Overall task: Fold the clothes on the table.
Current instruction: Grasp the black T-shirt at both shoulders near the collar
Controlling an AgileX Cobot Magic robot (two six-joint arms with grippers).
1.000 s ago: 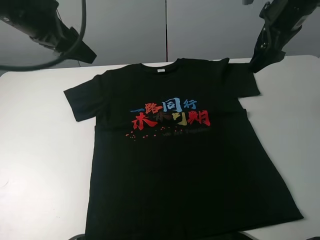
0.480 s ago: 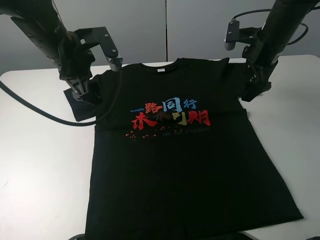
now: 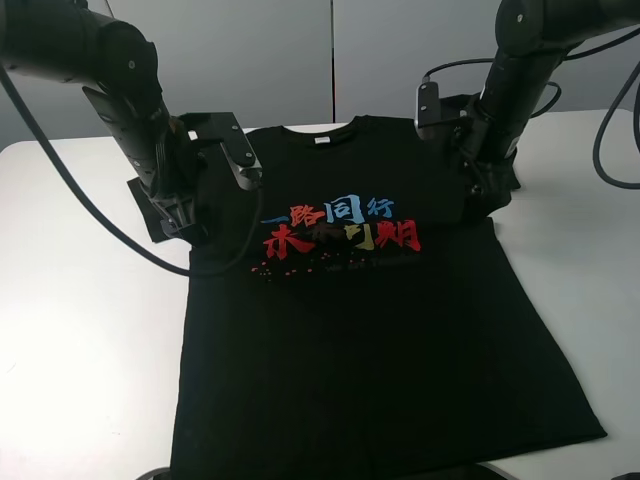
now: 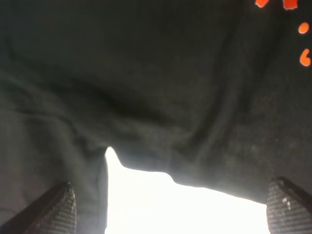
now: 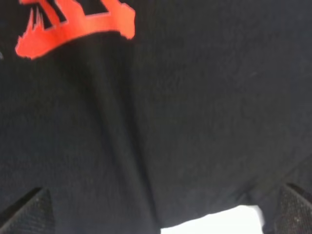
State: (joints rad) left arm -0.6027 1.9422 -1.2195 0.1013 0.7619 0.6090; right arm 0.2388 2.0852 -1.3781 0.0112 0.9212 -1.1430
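Observation:
The clothes (image 3: pixel 350 330) are one black T-shirt lying flat and face up on the white table (image 3: pixel 80 330), with red and blue characters across the chest. My left gripper (image 3: pixel 183 215) is low over the shirt's left armpit, where sleeve meets body. It is open, and in the left wrist view its fingertips (image 4: pixel 53 209) straddle the fabric (image 4: pixel 156 97) and a wedge of table. Over the right armpit my right gripper (image 3: pixel 487 198) is open too. Its fingertips (image 5: pixel 292 204) stand wide apart over the black cloth (image 5: pixel 185 122). Neither gripper holds anything.
Bare white tabletop lies left and right of the shirt. A grey wall (image 3: pixel 330 60) runs behind the table's far edge. Black cables (image 3: pixel 80 200) trail from both arms over the table, and the shirt's hem reaches the near edge.
Both arms have come down from the back corners onto the shirt's armpits, the left from the upper left and the right from the upper right. The shirt has not moved.

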